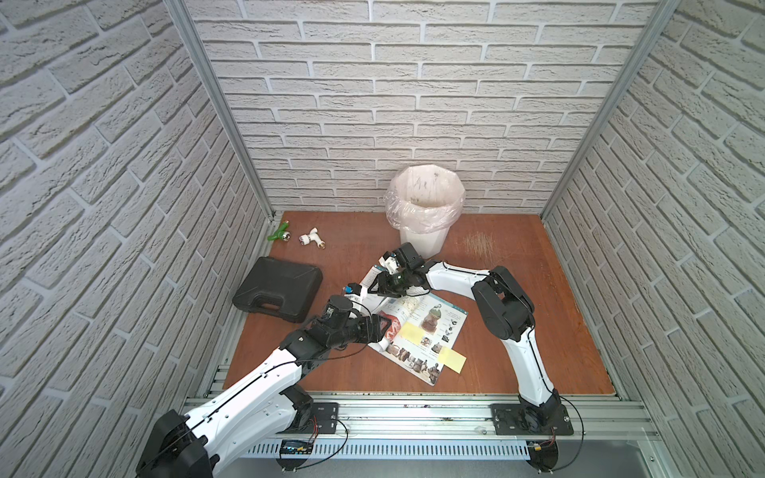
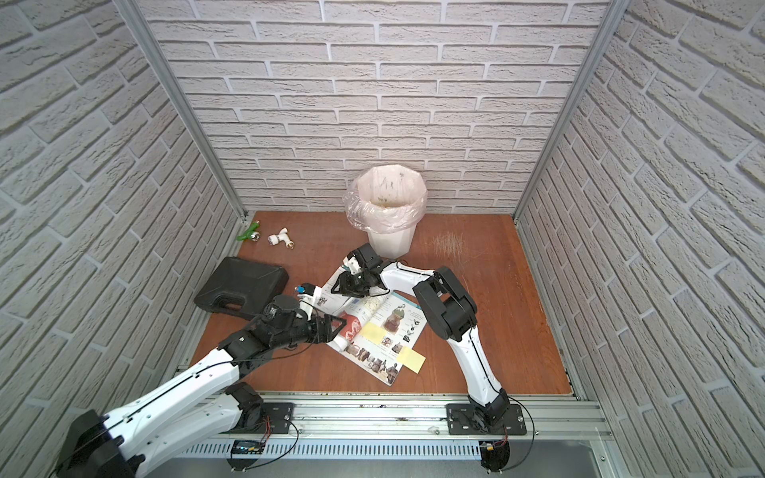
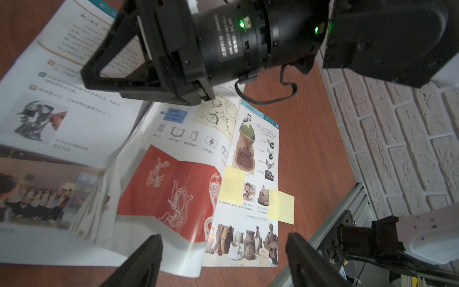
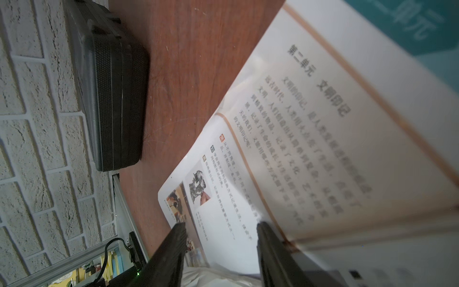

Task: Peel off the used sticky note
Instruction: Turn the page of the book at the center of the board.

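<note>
Both top views look steeply down from high above the front rail (image 1: 414, 409) towards the back wall (image 1: 414, 103), far enough off to take in the whole table (image 1: 571, 310) and the bin (image 1: 426, 231). The left wrist camera sits close over the open book (image 3: 173, 193), facing across its pages to the right arm (image 3: 236, 37) and a side wall. The right wrist camera looks from very near along a raised page towards the black case (image 4: 116, 99). All four views share the book; the case shows in both top views as well.
</note>
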You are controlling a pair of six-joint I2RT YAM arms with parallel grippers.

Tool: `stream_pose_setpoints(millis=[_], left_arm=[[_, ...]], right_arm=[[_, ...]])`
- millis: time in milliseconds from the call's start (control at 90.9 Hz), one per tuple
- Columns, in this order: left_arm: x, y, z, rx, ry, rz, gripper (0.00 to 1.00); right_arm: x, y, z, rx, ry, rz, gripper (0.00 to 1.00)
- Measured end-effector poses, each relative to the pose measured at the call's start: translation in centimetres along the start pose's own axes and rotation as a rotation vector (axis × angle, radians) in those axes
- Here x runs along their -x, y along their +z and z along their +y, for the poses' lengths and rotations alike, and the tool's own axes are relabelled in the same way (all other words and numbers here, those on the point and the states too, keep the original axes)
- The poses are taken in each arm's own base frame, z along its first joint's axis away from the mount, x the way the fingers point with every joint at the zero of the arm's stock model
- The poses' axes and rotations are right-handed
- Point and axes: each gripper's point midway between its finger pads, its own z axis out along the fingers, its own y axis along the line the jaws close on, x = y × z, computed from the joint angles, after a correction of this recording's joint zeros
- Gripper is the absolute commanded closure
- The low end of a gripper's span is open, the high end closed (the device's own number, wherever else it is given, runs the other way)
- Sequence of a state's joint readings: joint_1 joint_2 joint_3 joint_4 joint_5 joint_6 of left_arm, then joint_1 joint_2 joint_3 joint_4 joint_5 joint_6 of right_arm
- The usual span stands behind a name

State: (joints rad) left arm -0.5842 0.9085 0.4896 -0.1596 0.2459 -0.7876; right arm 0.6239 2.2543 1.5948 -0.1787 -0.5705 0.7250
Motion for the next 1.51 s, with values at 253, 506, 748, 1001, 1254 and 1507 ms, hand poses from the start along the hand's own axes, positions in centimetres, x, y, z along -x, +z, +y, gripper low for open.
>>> stream_pose_setpoints(millis=[253,506,748,1001,1254,1507], left_arm=[[-0.4,4.7,-4.4,-0.052,0.093,0.096,0.22],[-2.0,9.0,-3.8,-0.022,0.096,0.172,0.23],[-1.9,9.8,-0.1,0.061,0.002,0.154,0.24],[-2.1,8.7,3.7,0.137,-0.093,0.112,0.23],[-1.8,8.1,4.4,0.131,-0.122,0.077,0.24],[-2.0,8.2,3.8,0.091,-0.101,0.078,0.29]], right_arm=[[-0.3,0.5,-0.5,0.001,0.009,0.018,0.5],[0.4,0.2,0.7,0.022,-0.005,0.008,0.5],[0.8,-0.1,1.4,0.03,-0.009,0.009,0.49],[1.7,-2.0,2.3,0.008,-0.017,-0.009,0.44],[3.0,-8.9,5.1,0.002,-0.065,-0.125,0.43],[-0.4,-14.9,4.9,-0.017,-0.067,-0.195,0.43]])
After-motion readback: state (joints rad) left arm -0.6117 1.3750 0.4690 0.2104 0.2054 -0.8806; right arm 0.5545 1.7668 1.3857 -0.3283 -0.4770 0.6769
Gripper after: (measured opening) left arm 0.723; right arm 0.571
